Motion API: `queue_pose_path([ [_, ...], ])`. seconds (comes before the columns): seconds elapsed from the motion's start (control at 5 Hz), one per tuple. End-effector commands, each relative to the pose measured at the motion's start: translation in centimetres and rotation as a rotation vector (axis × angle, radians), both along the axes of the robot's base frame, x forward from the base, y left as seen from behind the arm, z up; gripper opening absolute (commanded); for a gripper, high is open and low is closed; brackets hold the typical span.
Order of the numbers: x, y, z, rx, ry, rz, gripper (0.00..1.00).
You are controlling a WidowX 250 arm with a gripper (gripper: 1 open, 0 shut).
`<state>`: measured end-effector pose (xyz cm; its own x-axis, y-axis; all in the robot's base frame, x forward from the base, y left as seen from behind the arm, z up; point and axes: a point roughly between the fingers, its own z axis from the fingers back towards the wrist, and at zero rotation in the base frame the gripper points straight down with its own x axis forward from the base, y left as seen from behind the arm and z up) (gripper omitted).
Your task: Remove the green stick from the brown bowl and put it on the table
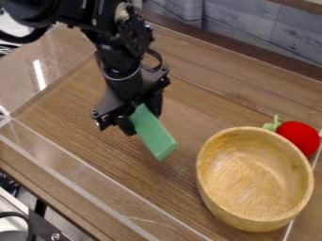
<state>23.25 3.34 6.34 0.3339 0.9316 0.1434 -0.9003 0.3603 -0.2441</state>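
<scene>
Claw grips green stick beside bowl

Pinching the stick's upper end, the claw (pixel 131 113) hangs left of center in the view, at the end of a black arm (pixel 116 42) that reaches in from the top left. Its jaws are pressed onto the green stick (pixel 153 132), which tilts, its lower end pointing down and to the right, toward the bowl. Whether the stick touches the table (pixel 94 141) beneath it, I cannot tell. Next to the right comes the bowl (pixel 254 179), round, light tan and thick-rimmed, sitting on the table; its inside shows bare wood, with nothing in it. The stick is outside the bowl, to the left of it. Farthest right, a red toy (pixel 298 137) with green leaves lies just beside the bowl's upper right rim, outside it too.
</scene>
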Motion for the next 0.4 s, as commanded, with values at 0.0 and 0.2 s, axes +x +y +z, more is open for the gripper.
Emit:
queue_pose_path([
  [0.0,0.47,1.11,-0.17,0.016,-0.01,0.049,0.0],
  [0.2,0.48,0.85,-0.13,0.024,0.0,0.071,0.0],
])
